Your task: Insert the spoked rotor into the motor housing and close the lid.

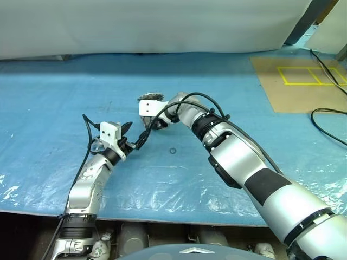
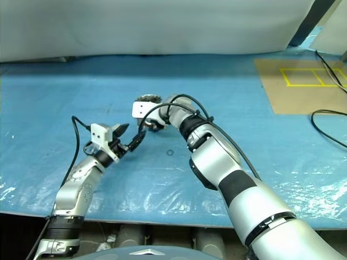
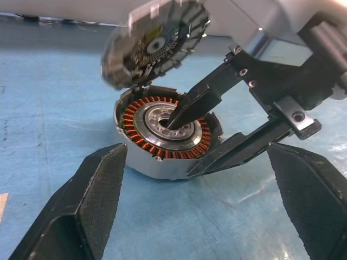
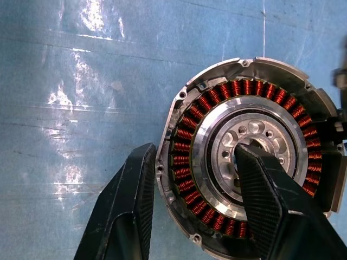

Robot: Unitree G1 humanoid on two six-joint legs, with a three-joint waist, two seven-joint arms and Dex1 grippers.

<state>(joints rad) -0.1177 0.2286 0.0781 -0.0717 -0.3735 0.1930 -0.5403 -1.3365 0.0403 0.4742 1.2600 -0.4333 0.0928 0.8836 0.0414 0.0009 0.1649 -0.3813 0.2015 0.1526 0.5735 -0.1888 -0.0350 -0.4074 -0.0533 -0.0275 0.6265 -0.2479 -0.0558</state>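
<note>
Astride motor housing (image 4: 246, 157) wall, right end effector (image 4: 195, 179) part-open, one finger in hub, open lid above.

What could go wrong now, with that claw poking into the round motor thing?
1. The right claw straddles the motor housing wall, with one finger in the centre hub. Squeezing might scrape the copper windings or tip the housing.
2. The open lid stands tilted at the housing's far rim. A nudge could knock it over or drop it on crooked.
</note>
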